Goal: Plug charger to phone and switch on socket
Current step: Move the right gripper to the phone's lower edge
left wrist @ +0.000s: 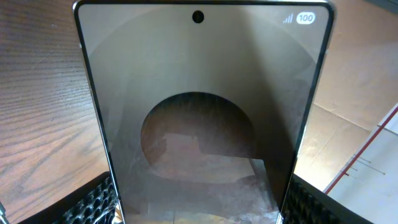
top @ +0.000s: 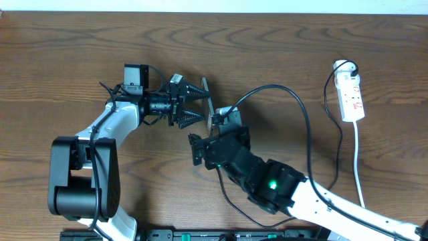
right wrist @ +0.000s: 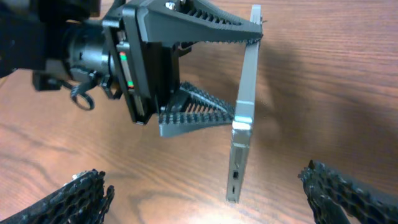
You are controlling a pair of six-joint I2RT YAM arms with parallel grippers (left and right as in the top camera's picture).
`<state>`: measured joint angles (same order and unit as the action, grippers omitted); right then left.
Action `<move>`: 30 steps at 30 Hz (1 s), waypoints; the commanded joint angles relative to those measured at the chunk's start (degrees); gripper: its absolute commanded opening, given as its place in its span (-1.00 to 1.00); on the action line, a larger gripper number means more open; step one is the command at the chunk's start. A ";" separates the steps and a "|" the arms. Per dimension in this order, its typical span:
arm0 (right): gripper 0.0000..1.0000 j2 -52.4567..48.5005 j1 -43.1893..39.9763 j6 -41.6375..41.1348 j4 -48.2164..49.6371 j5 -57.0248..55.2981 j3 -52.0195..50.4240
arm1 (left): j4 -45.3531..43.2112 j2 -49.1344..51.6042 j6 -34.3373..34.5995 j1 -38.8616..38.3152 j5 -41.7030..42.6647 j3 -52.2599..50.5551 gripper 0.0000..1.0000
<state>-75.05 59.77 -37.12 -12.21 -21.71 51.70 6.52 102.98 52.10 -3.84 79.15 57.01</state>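
Note:
My left gripper [top: 202, 102] is shut on the phone [top: 209, 100], holding it on edge above the table. In the left wrist view the phone's glossy face [left wrist: 199, 93] fills the frame between my two fingers [left wrist: 93, 202]. The right wrist view shows the phone [right wrist: 239, 149] edge-on, its end with the port pointing down toward me. My right gripper [right wrist: 205, 177] stands open just below that end, with nothing between its fingers. The charger's black cable [top: 294, 97] loops from the socket [top: 352, 97] to an end near the right gripper [top: 217, 130]. Its connector cannot be made out.
The socket's white cord [top: 359, 161] runs down the right side toward the front edge. The black cable passes under my right arm [top: 281, 184]. The wooden table [top: 67, 53] stretches out to the left and back.

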 commanded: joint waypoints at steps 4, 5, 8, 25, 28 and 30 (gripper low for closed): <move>0.98 -4.79 0.33 -1.77 3.61 -7.06 0.92 | -0.24 0.28 -0.76 0.00 2.27 0.00 0.38; 0.99 -5.68 0.33 -1.79 4.22 -8.07 0.92 | -0.24 0.28 -0.76 0.00 2.29 0.00 0.37; 0.99 -7.74 0.33 -1.79 6.05 -10.12 0.92 | -0.24 0.28 -0.79 0.00 2.29 0.00 0.37; 0.30 -12.72 -0.44 -1.57 12.37 -9.46 0.92 | -0.22 0.28 -0.79 0.00 2.29 0.00 0.37; 0.12 -12.83 -0.55 -1.55 12.90 -9.49 0.92 | -0.22 0.28 -0.79 0.00 2.29 0.00 0.37; -0.04 -12.83 -0.55 -1.33 13.42 -9.49 0.92 | -0.22 0.28 -0.79 0.00 2.29 0.00 0.37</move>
<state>-87.79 59.46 -38.39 0.51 -30.06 51.70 6.52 102.98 52.10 -3.84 79.15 57.01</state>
